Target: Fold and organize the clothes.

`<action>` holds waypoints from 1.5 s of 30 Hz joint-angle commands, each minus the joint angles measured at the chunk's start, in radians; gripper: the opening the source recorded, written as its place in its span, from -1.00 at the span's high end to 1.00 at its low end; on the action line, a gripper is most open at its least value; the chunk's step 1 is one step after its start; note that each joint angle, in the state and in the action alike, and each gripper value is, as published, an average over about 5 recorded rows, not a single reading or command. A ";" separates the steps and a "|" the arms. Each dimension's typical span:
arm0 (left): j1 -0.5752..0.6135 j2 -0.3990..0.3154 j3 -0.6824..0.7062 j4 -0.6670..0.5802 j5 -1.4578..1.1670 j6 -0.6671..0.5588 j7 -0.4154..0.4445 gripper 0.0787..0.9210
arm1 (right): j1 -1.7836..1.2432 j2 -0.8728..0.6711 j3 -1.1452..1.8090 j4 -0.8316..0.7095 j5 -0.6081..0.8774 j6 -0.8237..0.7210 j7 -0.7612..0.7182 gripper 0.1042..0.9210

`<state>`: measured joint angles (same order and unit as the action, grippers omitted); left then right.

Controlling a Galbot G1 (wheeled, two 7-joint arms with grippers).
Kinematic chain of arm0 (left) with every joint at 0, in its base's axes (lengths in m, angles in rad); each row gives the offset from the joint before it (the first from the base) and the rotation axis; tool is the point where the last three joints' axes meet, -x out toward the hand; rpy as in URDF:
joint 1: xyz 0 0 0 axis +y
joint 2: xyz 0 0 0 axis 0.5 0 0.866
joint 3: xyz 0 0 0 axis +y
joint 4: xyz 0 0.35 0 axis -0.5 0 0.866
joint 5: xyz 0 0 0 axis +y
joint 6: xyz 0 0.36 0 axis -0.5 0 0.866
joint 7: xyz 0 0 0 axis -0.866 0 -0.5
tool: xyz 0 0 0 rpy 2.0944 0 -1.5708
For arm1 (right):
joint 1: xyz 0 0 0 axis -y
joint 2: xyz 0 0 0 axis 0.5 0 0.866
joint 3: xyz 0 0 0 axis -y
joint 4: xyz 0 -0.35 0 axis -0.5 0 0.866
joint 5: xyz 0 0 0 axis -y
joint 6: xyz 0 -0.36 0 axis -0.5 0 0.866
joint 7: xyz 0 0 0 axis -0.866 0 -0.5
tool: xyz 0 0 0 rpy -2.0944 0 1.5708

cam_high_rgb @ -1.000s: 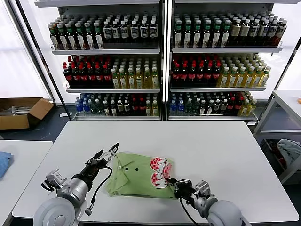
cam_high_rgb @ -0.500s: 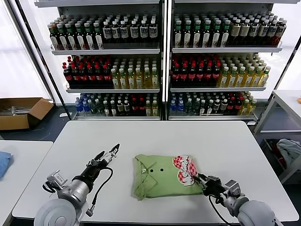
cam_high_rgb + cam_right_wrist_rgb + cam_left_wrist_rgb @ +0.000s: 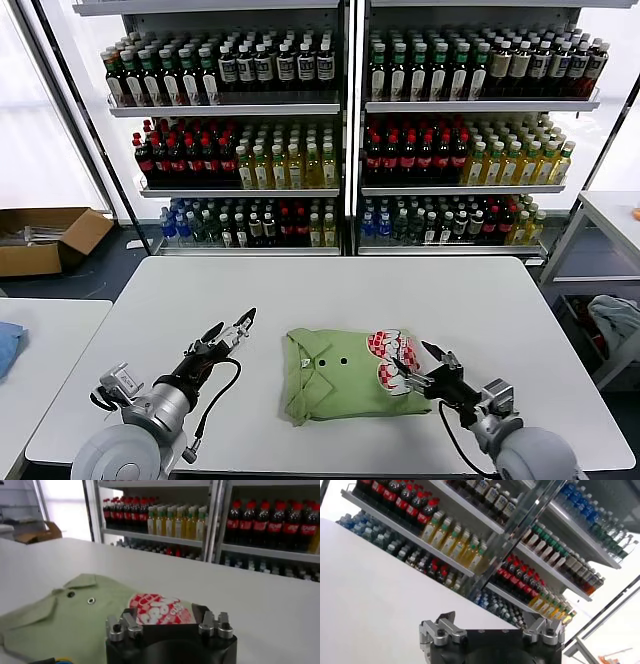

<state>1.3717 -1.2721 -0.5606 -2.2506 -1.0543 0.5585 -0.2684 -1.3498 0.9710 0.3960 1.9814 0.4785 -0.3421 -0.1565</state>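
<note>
The light green polo shirt (image 3: 340, 378) lies folded on the white table (image 3: 450, 300), right of the middle. Its collar and two dark buttons face my left side, and its red-and-white logo (image 3: 392, 360) is at its right end. My right gripper (image 3: 424, 368) is open at the logo end of the shirt and holds nothing. In the right wrist view the shirt (image 3: 70, 615) and logo (image 3: 159, 610) lie just beyond the open right gripper (image 3: 165, 624). My left gripper (image 3: 230, 328) is open and empty above bare table, left of the shirt. It also shows in the left wrist view (image 3: 492, 629).
Shelves of bottles (image 3: 345, 130) stand behind the table. A cardboard box (image 3: 45, 238) sits on the floor at far left. A blue cloth (image 3: 6, 346) lies on the side table at left. A pale grey-blue cloth (image 3: 615, 322) lies at far right.
The shirt slid to the right with my right gripper and now lies still. The right gripper has opened and let go of the logo end. The left gripper has hardly moved.
</note>
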 commanded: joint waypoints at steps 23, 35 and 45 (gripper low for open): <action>0.013 0.015 0.003 0.006 0.005 -0.002 0.028 -0.77 | 0.225 0.252 -0.293 -0.111 -0.110 -0.070 0.158 -0.76; 0.035 0.009 -0.009 0.016 0.023 -0.005 0.059 -0.77 | 0.248 0.222 -0.369 -0.153 -0.191 -0.148 0.214 -0.76; 0.004 0.039 -0.041 0.062 0.185 -0.049 0.160 -0.77 | 0.143 0.147 -0.091 0.113 -0.125 0.025 0.203 -0.76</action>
<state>1.3884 -1.2487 -0.5808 -2.2161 -0.9906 0.5386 -0.1828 -1.1429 1.1644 0.1131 1.9083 0.3475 -0.4235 0.0366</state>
